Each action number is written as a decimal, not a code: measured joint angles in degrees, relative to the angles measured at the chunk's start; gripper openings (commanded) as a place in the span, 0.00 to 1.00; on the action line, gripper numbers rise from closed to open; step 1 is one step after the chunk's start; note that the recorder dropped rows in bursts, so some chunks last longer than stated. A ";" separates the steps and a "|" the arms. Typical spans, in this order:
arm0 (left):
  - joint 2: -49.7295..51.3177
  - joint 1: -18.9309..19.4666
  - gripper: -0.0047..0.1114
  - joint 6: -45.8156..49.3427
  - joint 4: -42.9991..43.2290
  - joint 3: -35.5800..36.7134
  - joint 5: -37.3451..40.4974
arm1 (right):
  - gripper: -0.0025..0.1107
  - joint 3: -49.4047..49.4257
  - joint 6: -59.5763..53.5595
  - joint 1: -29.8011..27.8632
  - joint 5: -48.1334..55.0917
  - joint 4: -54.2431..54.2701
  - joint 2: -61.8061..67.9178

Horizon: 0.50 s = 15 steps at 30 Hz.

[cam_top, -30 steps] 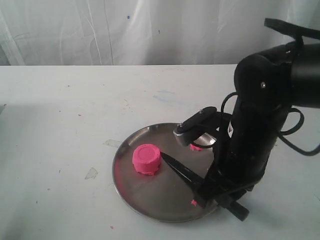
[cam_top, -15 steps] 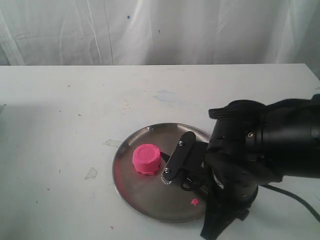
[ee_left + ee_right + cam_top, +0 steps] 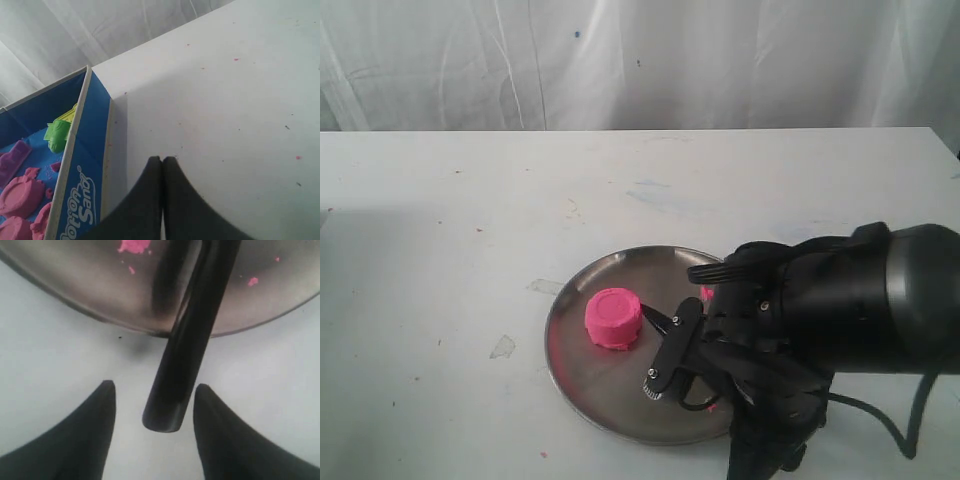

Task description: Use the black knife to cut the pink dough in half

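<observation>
— Looking at your exterior view: where's the pink dough (image 3: 613,318)?
— Left of centre on the steel plate (image 3: 605,395); the black knife (image 3: 657,320) tip shows just right of it.
— Your left wrist view?
— Left gripper (image 3: 162,162) fingers pressed together, a blue box (image 3: 80,185) at left.
— Right wrist view?
— Right gripper (image 3: 153,390) fingers spread, knife handle between them, untouched.
</observation>
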 measured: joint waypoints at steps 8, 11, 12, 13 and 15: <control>0.00 0.00 0.04 0.00 0.00 0.00 0.00 | 0.41 0.00 4.16 0.00 1.54 -4.63 4.10; 0.00 0.00 0.04 0.00 0.00 0.00 0.00 | 0.20 0.00 5.59 0.00 1.54 -4.63 4.24; 0.00 0.00 0.04 0.00 0.00 0.00 0.00 | 0.13 0.00 6.77 0.00 1.82 -4.76 4.24; 0.00 0.00 0.04 0.00 0.00 0.00 0.00 | 0.06 0.00 7.80 0.00 2.15 -4.76 4.24; 0.00 0.00 0.04 0.00 0.00 0.00 0.00 | 0.02 0.00 8.62 0.00 3.38 -5.02 4.24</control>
